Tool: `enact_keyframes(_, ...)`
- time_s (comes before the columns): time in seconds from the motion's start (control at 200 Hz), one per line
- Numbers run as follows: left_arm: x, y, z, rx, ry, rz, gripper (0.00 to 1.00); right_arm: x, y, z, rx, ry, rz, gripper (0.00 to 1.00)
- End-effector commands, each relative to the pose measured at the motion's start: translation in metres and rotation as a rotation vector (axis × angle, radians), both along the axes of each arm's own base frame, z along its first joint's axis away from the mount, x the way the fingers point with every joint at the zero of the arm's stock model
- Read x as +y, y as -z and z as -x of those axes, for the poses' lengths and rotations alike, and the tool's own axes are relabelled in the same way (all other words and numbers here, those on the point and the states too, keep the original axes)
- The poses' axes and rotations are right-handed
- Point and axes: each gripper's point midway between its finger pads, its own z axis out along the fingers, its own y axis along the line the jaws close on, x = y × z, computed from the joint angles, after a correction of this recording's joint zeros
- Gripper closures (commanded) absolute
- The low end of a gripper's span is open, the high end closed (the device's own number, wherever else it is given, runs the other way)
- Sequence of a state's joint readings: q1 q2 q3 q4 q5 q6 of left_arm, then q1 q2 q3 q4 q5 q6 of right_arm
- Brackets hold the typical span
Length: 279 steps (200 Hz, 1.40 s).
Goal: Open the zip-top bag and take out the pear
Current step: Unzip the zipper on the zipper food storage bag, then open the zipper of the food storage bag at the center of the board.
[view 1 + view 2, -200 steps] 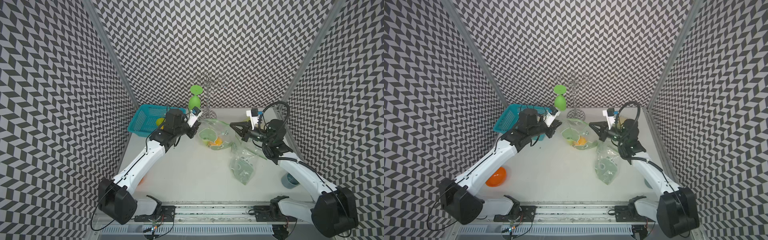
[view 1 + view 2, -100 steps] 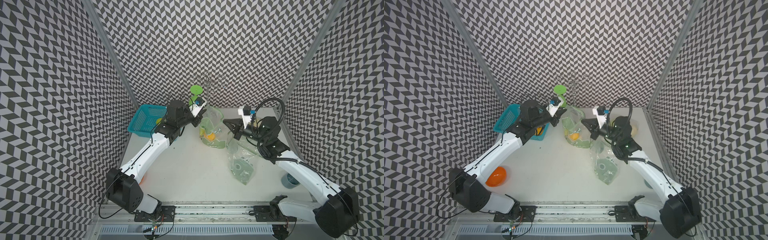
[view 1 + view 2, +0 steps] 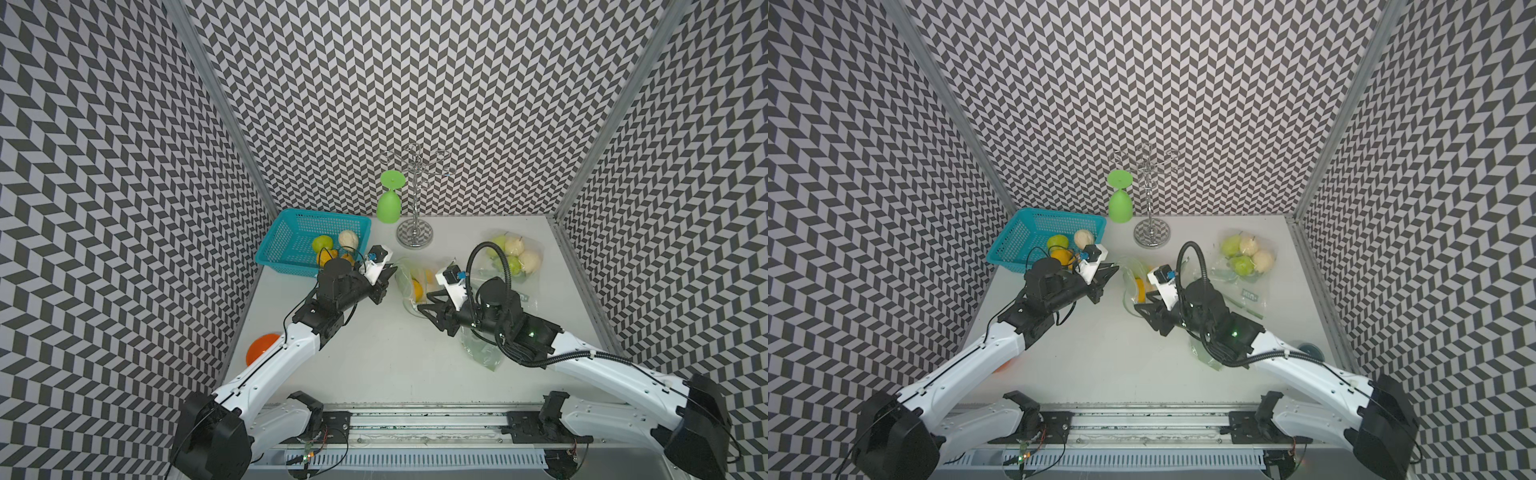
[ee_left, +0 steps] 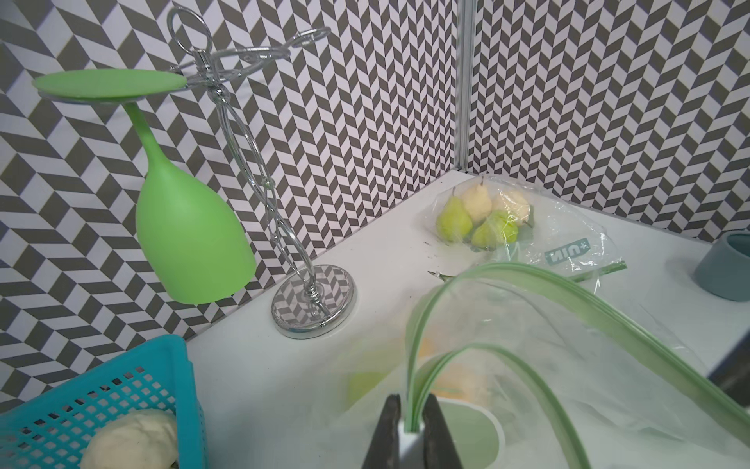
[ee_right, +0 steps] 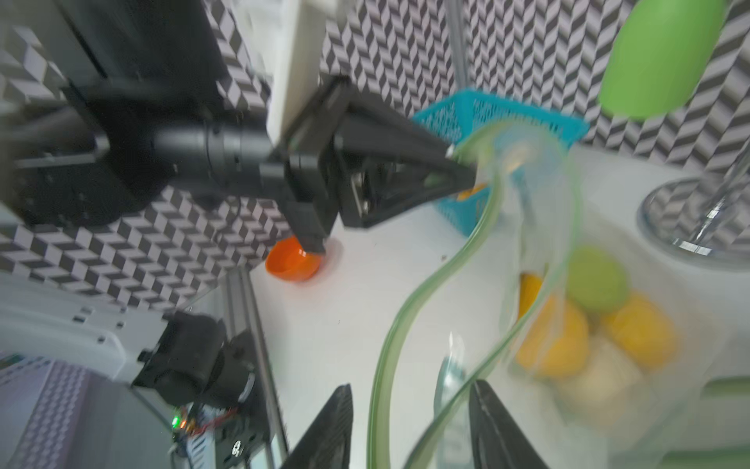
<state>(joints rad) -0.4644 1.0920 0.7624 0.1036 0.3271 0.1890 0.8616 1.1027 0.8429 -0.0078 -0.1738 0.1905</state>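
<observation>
Left gripper: jaws pressed together on the bag's green zip strip.
Right gripper: jaws apart, with the other side of the zip strip running between them; contact cannot be told.
Zip-top bag: just toward 12 o'clock from the table centre, its mouth gaping between both grippers.
Fruit: inside the bag, in yellow, green and pale pieces; too blurred to single out a pear.
Basket: at 10 o'clock, holding fruit.
Second bag: at 2 o'clock, with pears inside.

a robot lab cell: chevron walls, base rail.
</observation>
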Motion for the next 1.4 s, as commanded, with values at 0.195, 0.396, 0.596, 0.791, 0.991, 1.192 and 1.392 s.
enact_keyframes(0.195,-0.001,-0.011,0.007,-0.033,0.020,0.012,1.00,-0.016,-0.038,-0.066,0.035,0.219,0.033,0.46)
enact_keyframes(0.396,-0.003,-0.008,0.008,-0.023,0.029,0.005,1.00,0.001,-0.013,-0.081,0.090,0.171,0.083,0.46)
enact_keyframes(0.596,-0.002,-0.004,0.011,-0.019,0.031,-0.008,1.00,0.000,0.009,-0.089,0.116,0.206,0.125,0.52)
enact_keyframes(0.791,0.006,-0.008,0.010,0.027,-0.025,0.019,0.82,-0.007,0.000,-0.091,0.104,0.249,0.110,1.00)
enact_keyframes(0.991,0.001,-0.066,0.038,0.289,-0.033,0.285,0.35,-0.004,-0.006,-0.071,0.099,0.220,0.046,1.00)
enact_keyframes(1.192,-0.022,-0.072,0.106,0.570,0.090,0.566,0.40,0.018,0.008,-0.047,0.143,0.167,0.027,1.00)
enact_keyframes(1.392,-0.041,-0.027,0.131,0.758,0.048,0.635,0.62,0.030,0.015,-0.032,0.190,0.140,0.006,1.00)
